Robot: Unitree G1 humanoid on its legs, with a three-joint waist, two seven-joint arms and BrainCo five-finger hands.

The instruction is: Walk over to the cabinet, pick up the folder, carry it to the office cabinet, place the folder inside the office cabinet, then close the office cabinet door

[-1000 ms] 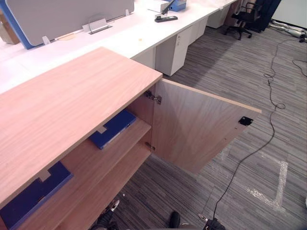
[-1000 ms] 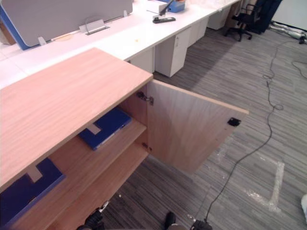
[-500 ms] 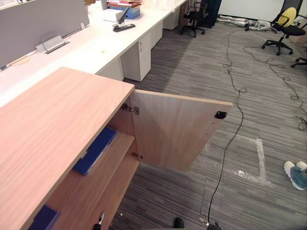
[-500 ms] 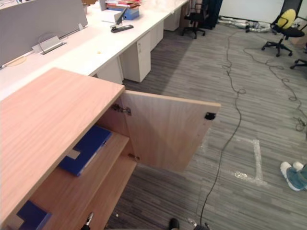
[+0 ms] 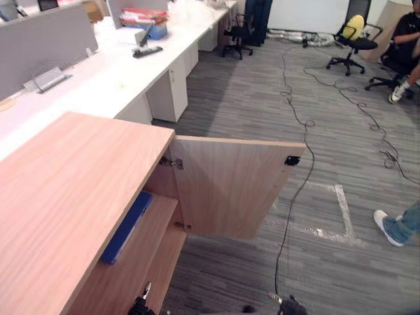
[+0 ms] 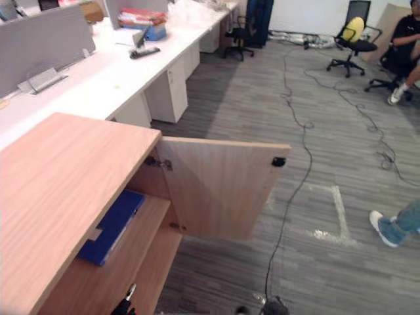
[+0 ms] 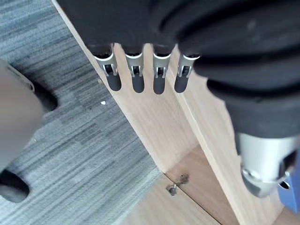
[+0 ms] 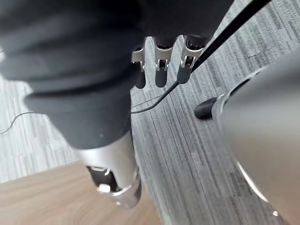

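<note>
So the light wooden office cabinet (image 5: 72, 197) takes up the lower left of the frame, and its wooden door (image 5: 230, 187) is swung wide open toward the middle. The flat blue folder (image 6: 111, 225) is lying on the upper shelf inside, tucked under the cabinet top, just left of the door hinges. The left hand (image 7: 134, 77) hangs with its fingers straight and a bit apart, light wood and grey striped carpet (image 5: 262, 98) showing past them. The right hand (image 8: 161, 70) is the same deal: fingers straight and relaxed over the carpet. Upper left there's a long white tabletop (image 5: 98, 79) with a grey divider panel (image 5: 39, 46). A black office chair with a yellow back (image 5: 351, 36) sits upper right, white tape marks (image 5: 341, 210) are on the carpet right of the door, and a person's shoe (image 5: 384, 226) pokes in at the right edge.
</note>
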